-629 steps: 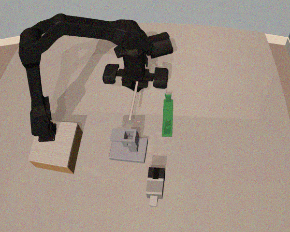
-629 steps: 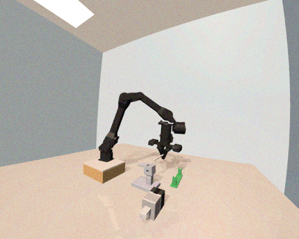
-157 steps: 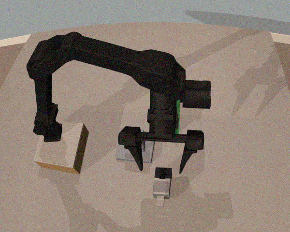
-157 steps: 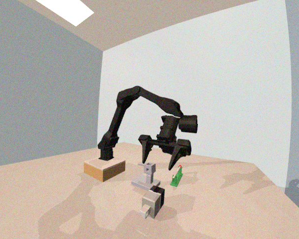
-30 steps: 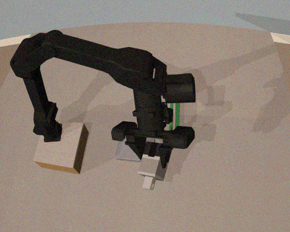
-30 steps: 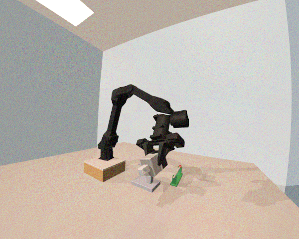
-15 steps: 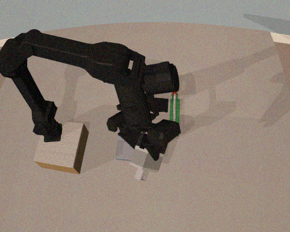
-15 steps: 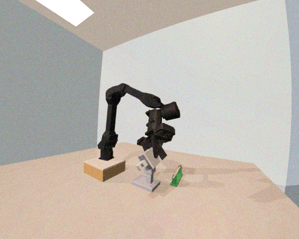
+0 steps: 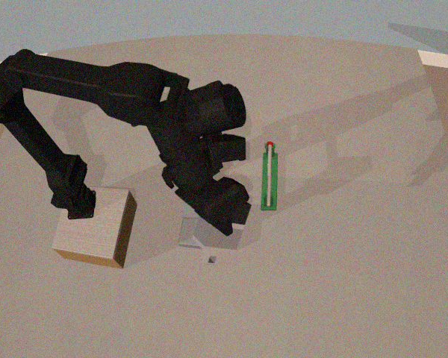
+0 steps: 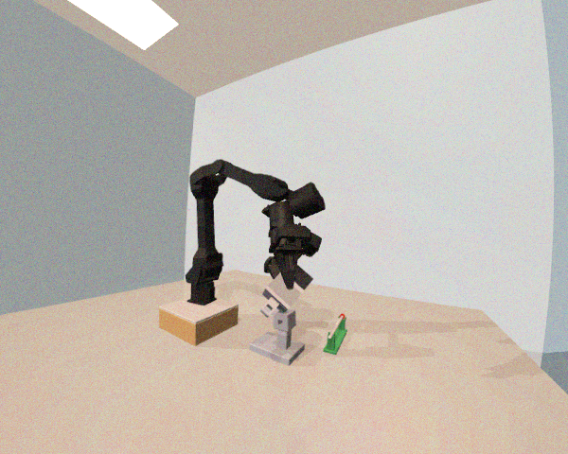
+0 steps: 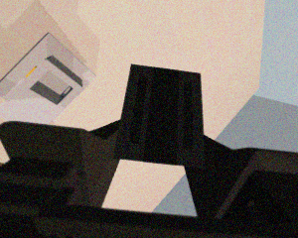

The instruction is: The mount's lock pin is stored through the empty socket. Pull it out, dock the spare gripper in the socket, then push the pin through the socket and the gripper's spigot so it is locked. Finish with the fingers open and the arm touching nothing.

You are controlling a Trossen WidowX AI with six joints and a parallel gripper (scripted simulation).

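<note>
My gripper is shut on the light grey spare gripper and holds it tilted just above the grey mount. The spare gripper's lower end is close over the mount's socket head; I cannot tell whether they touch. In the top view my arm hides most of it. The lock pin, pale with a red knob, lies out of the socket on a green holder to the right of the mount. In the wrist view a dark block fills the middle and the mount sits at the upper left.
My arm's base stands on a wooden block to the left of the mount. Walls stand behind the table, and the table edge runs at the far right.
</note>
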